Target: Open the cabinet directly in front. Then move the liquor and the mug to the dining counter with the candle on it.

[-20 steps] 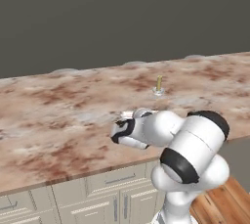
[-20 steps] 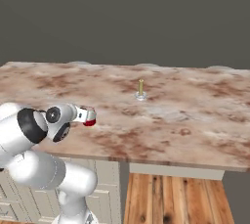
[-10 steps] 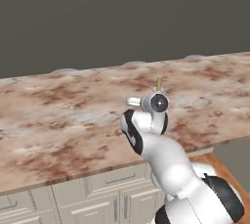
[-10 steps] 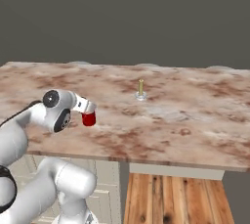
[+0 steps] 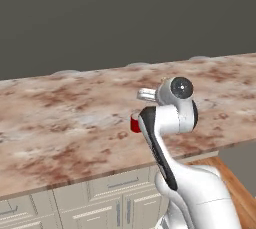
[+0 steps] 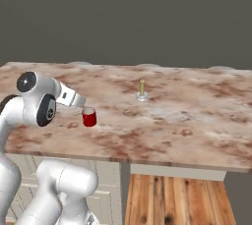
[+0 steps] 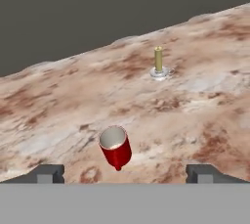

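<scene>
On the dining counter (image 6: 197, 121) ahead of me, the mug (image 6: 89, 117) stands upright near the front edge, well apart from the candle (image 6: 141, 90). My gripper (image 7: 125, 174) hangs just behind the mug, jaws spread wide, holding nothing.

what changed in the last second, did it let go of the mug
Yes. A second ago the gripper was close around the mug; now its jaws stand open and it has drawn back, leaving the mug upright alone on the dining counter. The arm swung upward. The candle stayed put.
</scene>
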You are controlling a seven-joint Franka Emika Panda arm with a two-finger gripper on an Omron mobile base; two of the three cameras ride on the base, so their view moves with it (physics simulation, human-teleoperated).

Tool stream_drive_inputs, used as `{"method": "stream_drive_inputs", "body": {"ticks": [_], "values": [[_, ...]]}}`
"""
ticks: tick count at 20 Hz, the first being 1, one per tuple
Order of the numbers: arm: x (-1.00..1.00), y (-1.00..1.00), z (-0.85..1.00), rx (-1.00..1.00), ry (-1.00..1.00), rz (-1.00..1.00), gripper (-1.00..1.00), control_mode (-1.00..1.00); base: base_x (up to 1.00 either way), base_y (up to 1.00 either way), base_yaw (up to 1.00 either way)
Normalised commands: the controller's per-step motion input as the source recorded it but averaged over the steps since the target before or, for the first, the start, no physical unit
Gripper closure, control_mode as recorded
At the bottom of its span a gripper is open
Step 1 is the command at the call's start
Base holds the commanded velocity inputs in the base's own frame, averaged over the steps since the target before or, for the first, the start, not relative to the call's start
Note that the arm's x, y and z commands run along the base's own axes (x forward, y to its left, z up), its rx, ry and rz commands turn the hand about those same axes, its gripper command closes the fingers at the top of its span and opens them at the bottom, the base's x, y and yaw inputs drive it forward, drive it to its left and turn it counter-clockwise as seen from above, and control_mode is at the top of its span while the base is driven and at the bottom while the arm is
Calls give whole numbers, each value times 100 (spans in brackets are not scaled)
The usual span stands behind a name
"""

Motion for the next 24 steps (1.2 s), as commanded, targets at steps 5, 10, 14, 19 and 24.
{"method": "stream_drive_inputs", "body": {"ticks": [5, 10, 14, 19, 24], "values": [[-100, -3, 6, 0, -30, 0, -100, -100, 0, 0, 0], [-98, 0, 16, 0, -46, 0, -100, -100, 0, 0, 0], [-63, 0, 65, 0, -49, 0, -100, -100, 0, 0, 0], [-21, 0, 100, 4, -11, -3, -100, -100, 0, 0, 0], [-23, 0, 32, 1, -5, -2, -100, -100, 0, 0, 0]]}}
